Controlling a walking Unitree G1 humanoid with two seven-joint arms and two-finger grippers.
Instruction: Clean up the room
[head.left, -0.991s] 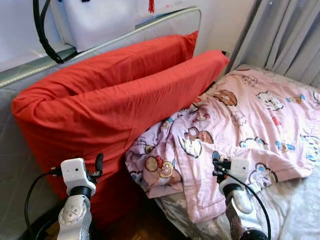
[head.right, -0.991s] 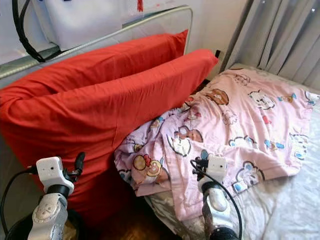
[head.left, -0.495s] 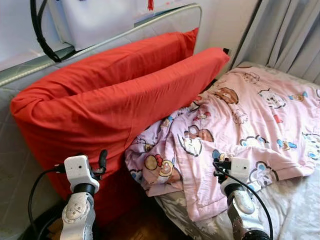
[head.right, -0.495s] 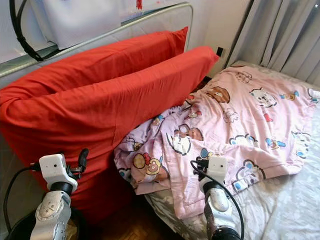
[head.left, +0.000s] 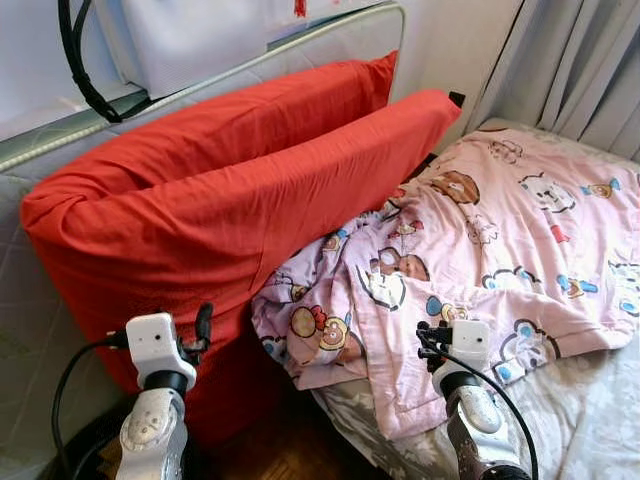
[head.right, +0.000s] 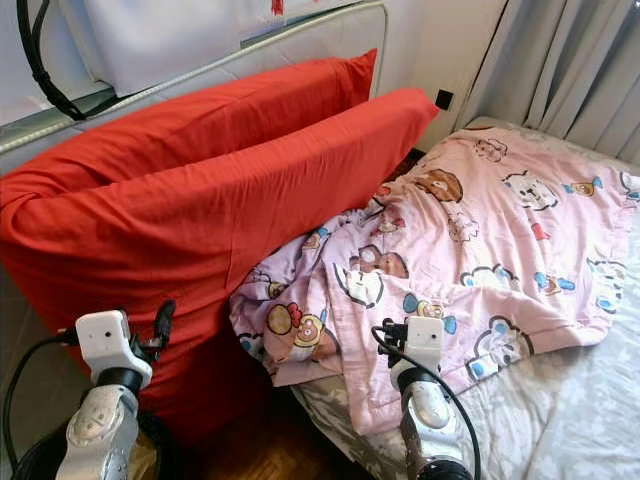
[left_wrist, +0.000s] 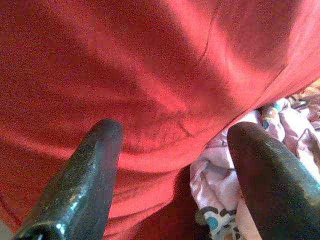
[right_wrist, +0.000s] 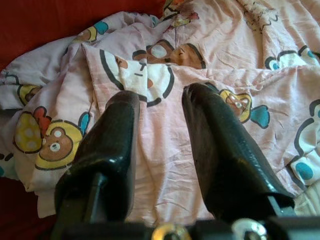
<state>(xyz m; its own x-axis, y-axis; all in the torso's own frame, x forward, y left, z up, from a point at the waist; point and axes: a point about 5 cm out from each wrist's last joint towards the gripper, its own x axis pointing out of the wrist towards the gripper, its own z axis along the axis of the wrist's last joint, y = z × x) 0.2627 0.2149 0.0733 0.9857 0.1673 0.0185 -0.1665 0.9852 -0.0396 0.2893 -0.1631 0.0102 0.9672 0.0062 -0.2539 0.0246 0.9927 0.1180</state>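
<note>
The folded red cushion walls off the left side (leaning upright), while the pink blanket (head.left: 480, 250) lies low.

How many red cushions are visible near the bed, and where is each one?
1. The front half of the folded red cushion leans over the edge of the pink blanket. The back half stands behind it, against the padded panel. More may be hidden behind the cushion.

Bed (head.left: 590, 420) under pink blanket (head.left: 500, 250)

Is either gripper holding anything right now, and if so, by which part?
Nothing is held. The left gripper is open before the red cushion; the right gripper hangs open above the pink blanket.
</note>
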